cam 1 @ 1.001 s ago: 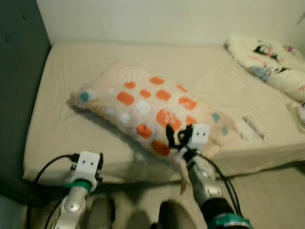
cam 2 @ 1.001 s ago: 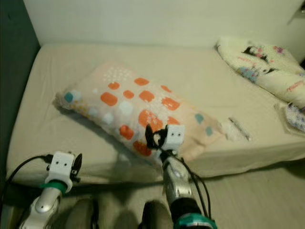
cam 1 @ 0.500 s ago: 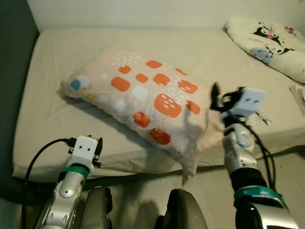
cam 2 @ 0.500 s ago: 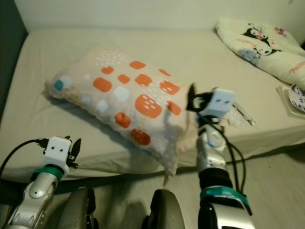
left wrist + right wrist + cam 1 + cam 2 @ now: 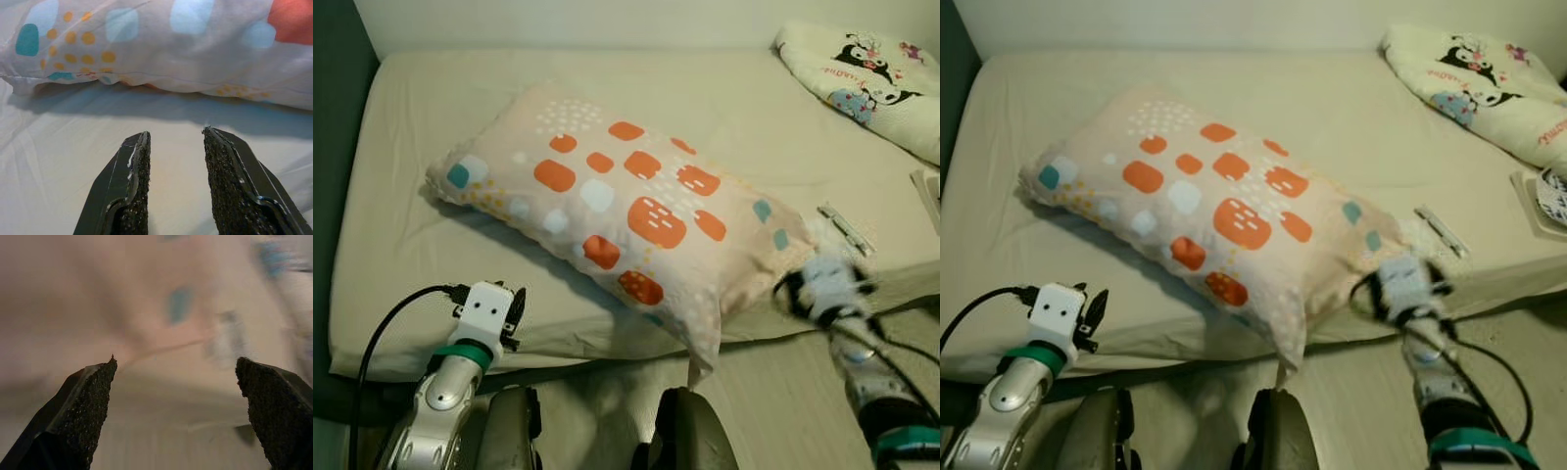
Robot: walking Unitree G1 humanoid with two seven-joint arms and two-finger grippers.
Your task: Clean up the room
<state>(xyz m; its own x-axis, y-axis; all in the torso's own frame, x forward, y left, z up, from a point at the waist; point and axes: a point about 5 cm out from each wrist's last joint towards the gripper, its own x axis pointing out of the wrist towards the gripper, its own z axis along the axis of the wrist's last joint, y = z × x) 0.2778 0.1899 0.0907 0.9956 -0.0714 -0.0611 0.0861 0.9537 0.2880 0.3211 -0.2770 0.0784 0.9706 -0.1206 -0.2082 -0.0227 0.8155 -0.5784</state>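
Since a moment ago the right gripper [image 5: 803, 290] has dropped from above the pillow [image 5: 626, 211] to the bed [image 5: 401, 245] edge at five o'clock, blurred, fingers spread wide, holding nothing. At seven o'clock the left gripper [image 5: 176, 147] hovers slightly parted and empty before the pillow, which lies diagonally mid-bed.

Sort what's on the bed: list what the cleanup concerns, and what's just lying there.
Job:
pillow
right tool, open, beside the pillow's corner
left tool, open, over the sheet

Lying about:
cartoon blanket
small flat strip near the bed edge
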